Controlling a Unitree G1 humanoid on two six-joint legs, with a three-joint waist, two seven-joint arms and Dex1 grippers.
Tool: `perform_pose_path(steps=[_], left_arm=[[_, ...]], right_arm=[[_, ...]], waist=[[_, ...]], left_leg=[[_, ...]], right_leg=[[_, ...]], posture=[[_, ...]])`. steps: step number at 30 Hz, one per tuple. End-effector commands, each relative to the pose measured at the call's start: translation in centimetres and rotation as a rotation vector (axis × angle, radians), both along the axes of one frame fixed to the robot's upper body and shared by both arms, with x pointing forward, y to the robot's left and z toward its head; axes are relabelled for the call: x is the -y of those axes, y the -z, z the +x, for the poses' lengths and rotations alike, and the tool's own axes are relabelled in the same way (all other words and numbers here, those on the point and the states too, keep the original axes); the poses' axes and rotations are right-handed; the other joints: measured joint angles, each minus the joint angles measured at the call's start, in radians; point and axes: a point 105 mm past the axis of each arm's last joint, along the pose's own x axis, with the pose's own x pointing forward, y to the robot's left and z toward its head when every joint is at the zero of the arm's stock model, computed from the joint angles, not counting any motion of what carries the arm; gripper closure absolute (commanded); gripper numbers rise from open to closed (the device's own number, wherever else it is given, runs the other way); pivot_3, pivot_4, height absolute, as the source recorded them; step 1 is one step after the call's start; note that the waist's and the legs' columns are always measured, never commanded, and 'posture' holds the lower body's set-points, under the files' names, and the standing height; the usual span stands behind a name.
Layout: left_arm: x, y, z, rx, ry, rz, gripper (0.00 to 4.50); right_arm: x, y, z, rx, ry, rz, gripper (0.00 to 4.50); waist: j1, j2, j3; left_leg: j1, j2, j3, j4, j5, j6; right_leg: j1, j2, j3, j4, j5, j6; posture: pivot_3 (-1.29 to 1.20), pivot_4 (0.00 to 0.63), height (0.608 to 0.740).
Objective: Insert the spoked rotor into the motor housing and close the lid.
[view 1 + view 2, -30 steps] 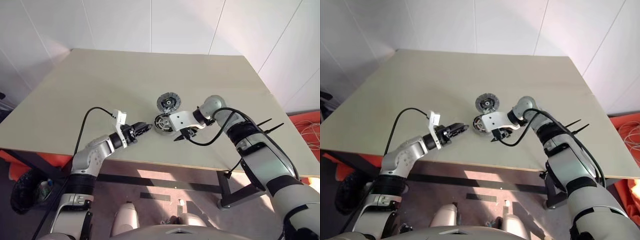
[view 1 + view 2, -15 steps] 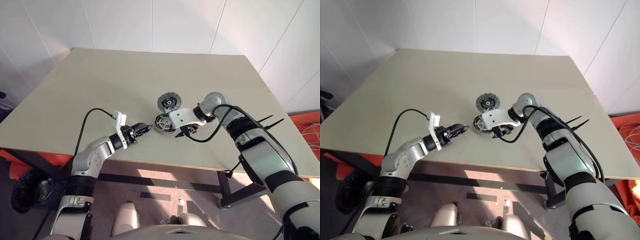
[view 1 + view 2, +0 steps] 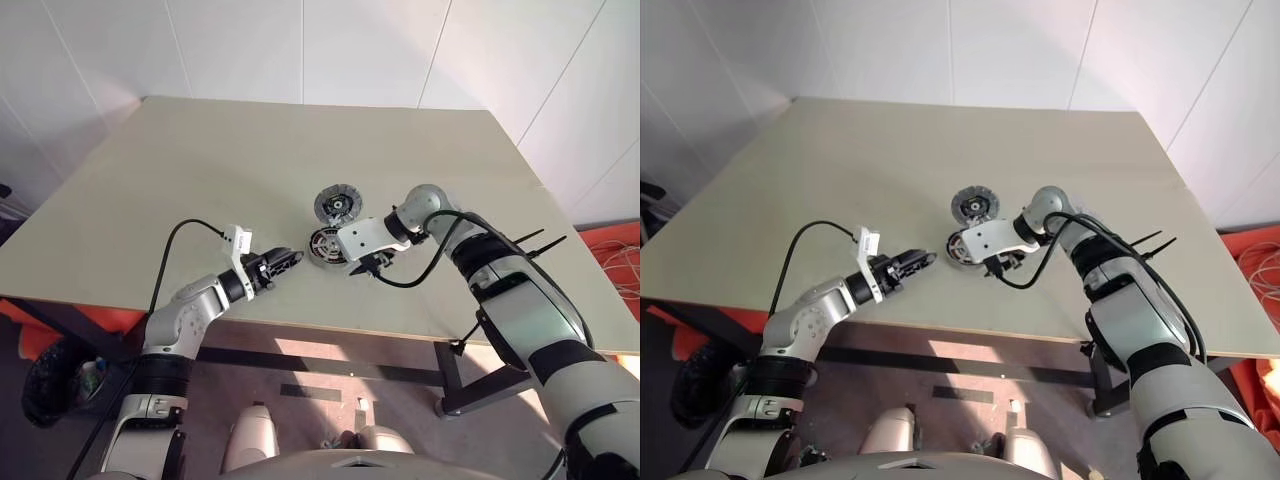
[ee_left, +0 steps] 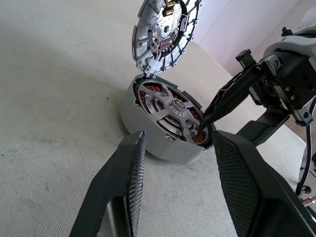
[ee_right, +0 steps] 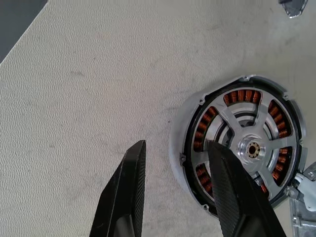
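- Plainly no readable writing anywhere: small white tag [image 3: 238,242] on the left wrist has small dark lettering too blurred to read, no brand visible on the motor parts.
- Left gripper [image 4: 175,163]: arm reaches in low over the near table edge, fingers about level, aimed at the housing from the robot's left. Fingers [image 4: 127,185] spread apart, nothing between them, short of the housing wall, not touching.
- Right gripper [image 5: 177,158]: forearm comes in from the robot's right, wrist bent so fingers tip down over the housing's right edge. Fingers parted, gripping nothing; one fingertip lies across the housing's face in right wrist view, and in left wrist view a black tip [image 4: 205,118] sits at the copper ring. Contact likely, can't be sure.
- Motor housing [image 5: 244,148]: round grey shell on the tan table [image 3: 200,170], near front-centre. Copper windings ring the inside.
- Spoked rotor [image 4: 170,111]: silver disc w/ spokes and centre hub, lying flat inside the housing, over the windings.
- Lid [image 4: 163,29]: hinged at the housing's far rim, standing open, inner face w/ slots toward the left gripper. In head views it's the round grey disc [image 3: 336,203] just behind the housing.
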Motion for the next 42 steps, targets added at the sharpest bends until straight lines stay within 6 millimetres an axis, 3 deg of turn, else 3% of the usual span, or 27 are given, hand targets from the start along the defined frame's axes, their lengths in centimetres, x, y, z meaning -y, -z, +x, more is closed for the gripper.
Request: perform_pose_path(steps=[1,16,19,24,42], left_arm=[[0.0,-1.4,0.3,0.06,-0.004,-0.009,2.2],[0.5,-1.2,0.2,0.056,-0.017,-0.026,2.2],[0.6,-1.0,0.1,0.052,-0.016,-0.028,2.2],[1.4,-0.8,-0.2,0.044,-0.003,-0.039,2.2],[1.8,-0.6,-0.2,0.035,0.003,-0.047,2.2]], right_arm=[[-0.4,-0.3,0.0,0.032,-0.024,-0.002,2.32],[-0.3,-0.2,-0.2,0.037,-0.061,-0.066,2.32],[-0.3,-0.4,0.0,0.047,-0.055,-0.068,2.87],[-0.3,-0.5,0.3,0.065,-0.048,-0.061,4.46],[0.3,-1.0,0.3,0.084,-0.048,-0.059,4.49]], waist=[[0.0,0.0,0.0],[-0.001,0.0,0.0],[-0.001,0.0,0.0],[0.0,0.0,0.0],[-0.001,0.001,0.001]], left_leg=[[0.0,0.0,0.0,0.0,0.0,0.0],[0.0,0.0,0.0,0.0,0.0,0.0],[0.0,0.0,0.0,0.0,0.0,0.0],[0.0,0.0,0.0,0.0,0.0,0.0],[0.001,0.001,0.0,0.0,0.0,0.0]], right_leg=[[0.0,0.0,0.0,0.0,0.0,0.0],[0.0,0.0,0.0,0.0,0.0,0.0],[0.0,0.0,0.0,0.0,0.0,0.0],[0.0,0.0,0.0,-0.001,0.0,0.0],[0.0,0.0,0.001,0.0,0.0,0.0]], posture=[[0.0,0.0,0.74],[0.0,0.0,0.74],[0.0,0.0,0.74],[0.0,0.0,0.74],[0.0,0.0,0.74]])
